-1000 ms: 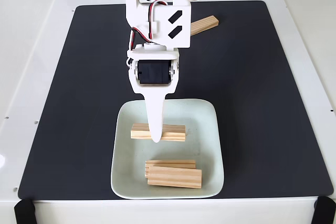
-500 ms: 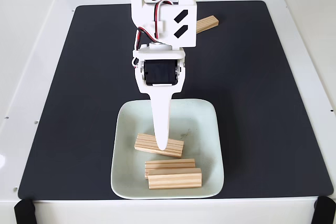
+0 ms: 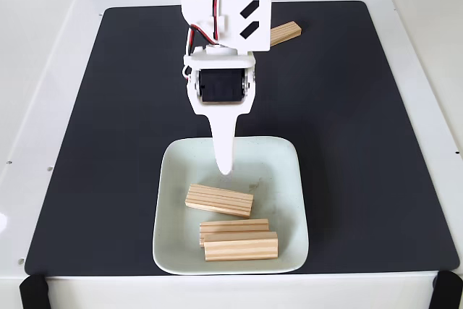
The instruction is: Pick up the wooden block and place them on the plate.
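Three blocks lie on the plate (image 3: 286, 179): an upper block (image 3: 219, 200) slightly tilted, and a stacked pair (image 3: 239, 240) near the front rim. The jaws (image 3: 225, 168) hang just above, holding nothing; apart or together, I cannot tell. A fourth block (image 3: 284, 33) waits on the mat (image 3: 362, 142), far right.

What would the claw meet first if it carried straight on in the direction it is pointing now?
Probably the plate floor: the claw points down toward the bare patch just above the nearest wooden block. Depth is unclear from this fixed view, so it might touch that block instead.
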You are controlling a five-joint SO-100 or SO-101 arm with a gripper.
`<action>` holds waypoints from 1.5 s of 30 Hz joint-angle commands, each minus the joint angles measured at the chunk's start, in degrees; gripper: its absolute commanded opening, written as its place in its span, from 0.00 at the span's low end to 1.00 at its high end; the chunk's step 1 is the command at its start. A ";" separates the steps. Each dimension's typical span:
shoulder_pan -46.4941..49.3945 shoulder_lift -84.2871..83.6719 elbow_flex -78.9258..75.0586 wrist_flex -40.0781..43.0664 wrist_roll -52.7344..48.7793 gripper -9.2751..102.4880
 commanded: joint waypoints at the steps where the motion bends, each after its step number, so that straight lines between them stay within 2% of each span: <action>1: -1.05 11.51 7.12 0.18 -0.44 0.09; 10: -5.01 36.12 30.06 0.18 -0.97 0.08; 15: -8.35 49.48 48.08 -0.18 -8.35 0.08; 21: -13.18 61.35 69.08 -0.79 -9.84 0.08; 27: -20.48 69.08 90.00 -7.29 -9.76 0.08; 36: -25.84 79.63 97.12 -6.86 -8.44 0.08; 45: -27.33 87.63 91.14 11.25 -6.33 0.08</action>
